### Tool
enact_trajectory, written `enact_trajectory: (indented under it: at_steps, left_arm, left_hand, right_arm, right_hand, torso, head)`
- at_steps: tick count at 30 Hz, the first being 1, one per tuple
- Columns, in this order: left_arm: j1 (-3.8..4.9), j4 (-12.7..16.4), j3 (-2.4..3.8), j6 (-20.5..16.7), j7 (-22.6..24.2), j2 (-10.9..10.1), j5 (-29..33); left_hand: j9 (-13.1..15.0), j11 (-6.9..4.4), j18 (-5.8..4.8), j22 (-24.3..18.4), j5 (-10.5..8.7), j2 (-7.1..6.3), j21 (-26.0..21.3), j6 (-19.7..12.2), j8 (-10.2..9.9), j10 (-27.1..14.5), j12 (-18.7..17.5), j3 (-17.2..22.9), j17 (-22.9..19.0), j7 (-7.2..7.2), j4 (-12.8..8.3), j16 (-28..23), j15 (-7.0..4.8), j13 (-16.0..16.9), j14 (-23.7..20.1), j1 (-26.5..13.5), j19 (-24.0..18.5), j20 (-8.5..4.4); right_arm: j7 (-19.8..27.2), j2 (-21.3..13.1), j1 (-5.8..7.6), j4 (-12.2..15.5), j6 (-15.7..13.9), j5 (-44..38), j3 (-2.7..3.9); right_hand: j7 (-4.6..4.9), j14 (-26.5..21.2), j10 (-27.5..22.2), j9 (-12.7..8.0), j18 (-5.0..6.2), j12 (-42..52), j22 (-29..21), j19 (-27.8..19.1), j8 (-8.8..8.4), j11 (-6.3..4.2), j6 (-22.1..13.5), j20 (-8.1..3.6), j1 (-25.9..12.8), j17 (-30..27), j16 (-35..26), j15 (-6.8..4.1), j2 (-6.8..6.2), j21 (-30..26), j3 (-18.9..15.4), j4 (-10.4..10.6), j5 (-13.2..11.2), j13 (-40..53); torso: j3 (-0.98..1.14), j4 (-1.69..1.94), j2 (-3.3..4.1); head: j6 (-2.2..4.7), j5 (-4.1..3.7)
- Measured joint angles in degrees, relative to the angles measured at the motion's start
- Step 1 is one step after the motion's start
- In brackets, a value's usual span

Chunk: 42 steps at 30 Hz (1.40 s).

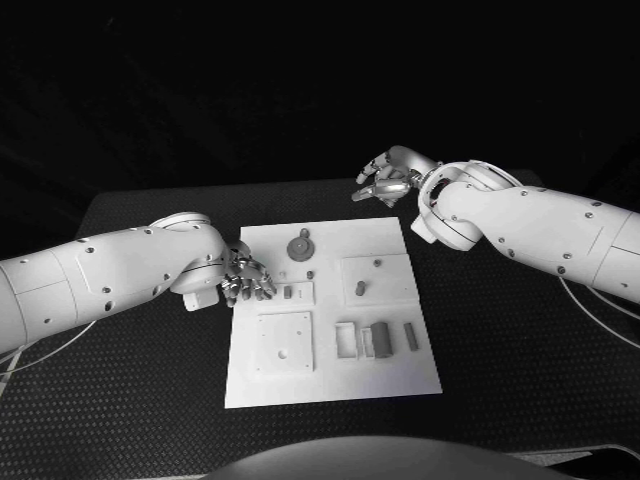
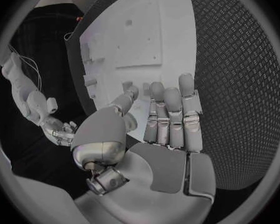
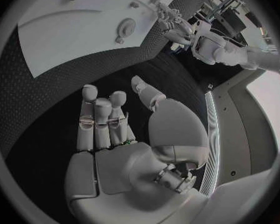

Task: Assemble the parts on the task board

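The task board (image 1: 392, 370) looks smooth and matt, the table (image 1: 536, 380) rough-textured, each hand (image 1: 245, 277) polished metal.

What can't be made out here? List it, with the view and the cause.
- Whether the left hand touches the task board: head view, its fingers overlap the board's edge.
- Which parts stand in their recesses and which lie loose: head view, too small.
- The near end of the task board: left wrist view, the hand's own fingers cover it.
- The right hand is just off the board; its fingertips are blurred.
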Motion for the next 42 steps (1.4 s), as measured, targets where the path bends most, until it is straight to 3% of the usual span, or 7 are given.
enact_trajectory:
  at_steps: [3,8,35,38,42]
  left_arm:
    - [0.00,0.00,0.00,-0.33,0.05,0.01,0.01]
    - [0.00,-0.01,0.00,-1.01,0.12,0.01,0.05]
    - [-0.01,0.50,0.00,-1.71,0.30,-0.11,0.43]
    - [-0.01,0.55,0.01,-1.72,0.30,-0.15,0.44]
    - [-0.01,0.51,0.01,-1.74,0.30,-0.17,0.46]
  left_hand:
    - [0.08,-0.01,-0.01,0.02,0.00,0.66,0.00,-0.11,0.00,-0.01,0.00,-2.56,-0.07,0.08,-0.92,0.00,-0.11,0.13,-0.12,-1.48,-0.22,-0.21]
    - [0.08,-0.01,-0.01,0.02,0.00,0.09,0.00,-0.19,-0.22,-0.02,0.00,-3.30,-0.13,0.00,-0.68,0.00,-0.20,0.20,-0.23,-2.59,-0.34,-0.27]
    - [0.15,-0.07,-0.01,-0.05,0.00,0.00,-0.22,-0.34,-0.22,-0.09,0.00,-3.50,-0.12,-0.17,-0.48,0.22,-0.12,0.39,-0.27,-3.16,-0.40,-0.19]
    - [0.18,-0.07,-0.01,-0.05,0.64,2.66,-0.22,-0.18,-0.22,-0.09,0.00,-2.99,-0.17,-0.01,-0.99,0.45,-0.11,0.46,-0.27,-2.15,-0.40,-0.19]
    - [0.10,0.04,-0.01,-0.03,2.70,4.86,-0.22,-0.17,-0.22,0.02,-0.22,-2.89,-0.28,0.00,-2.06,0.45,-0.11,0.61,-0.27,-1.24,-0.40,-0.19]
  right_arm:
    - [0.00,0.00,0.00,0.00,0.00,0.00,0.00]
    - [0.00,0.00,-0.03,-0.02,0.00,0.00,0.00]
    - [0.00,-0.04,-0.08,-0.02,0.01,0.00,0.00]
    - [0.00,-0.05,-0.08,-0.02,0.01,0.00,0.00]
    - [0.00,-0.05,-0.09,-0.02,0.02,0.00,0.00]
  right_hand:
    - [-0.01,0.00,0.00,0.00,-0.01,0.00,0.00,0.00,0.00,0.00,0.01,0.00,0.00,0.00,0.00,0.00,0.00,0.00,0.00,0.00,0.00,-0.01]
    - [0.14,0.00,0.00,0.00,-0.02,0.00,0.00,0.00,0.00,0.00,-0.14,0.00,0.00,0.00,0.00,0.00,0.00,0.00,0.00,0.00,0.00,-0.05]
    - [0.11,0.00,0.00,0.01,-0.06,0.00,0.00,0.00,0.00,0.00,-0.13,0.00,0.00,0.01,-0.01,0.00,0.00,0.00,0.00,0.00,0.00,-0.04]
    - [0.10,0.00,0.00,0.01,-0.06,0.00,0.00,0.00,0.00,0.00,-0.13,0.00,0.00,0.01,-0.01,0.00,0.00,0.00,0.00,0.00,0.00,-0.04]
    - [0.10,0.00,0.00,0.01,-0.06,0.00,0.00,0.00,0.00,0.00,-0.13,0.00,0.00,-0.05,-0.01,0.00,0.00,0.00,0.00,0.00,0.00,-0.09]
  torso:
    - [0.00,0.00,0.00]
    - [0.01,-0.02,0.00]
    - [0.00,-0.01,0.00]
    - [-0.01,-0.01,0.00]
    - [0.00,-0.02,0.00]
  head:
    - [0.00,0.01]
    - [0.02,-0.02]
    - [-0.14,-0.15]
    - [-0.16,-0.15]
    - [-0.19,-0.15]
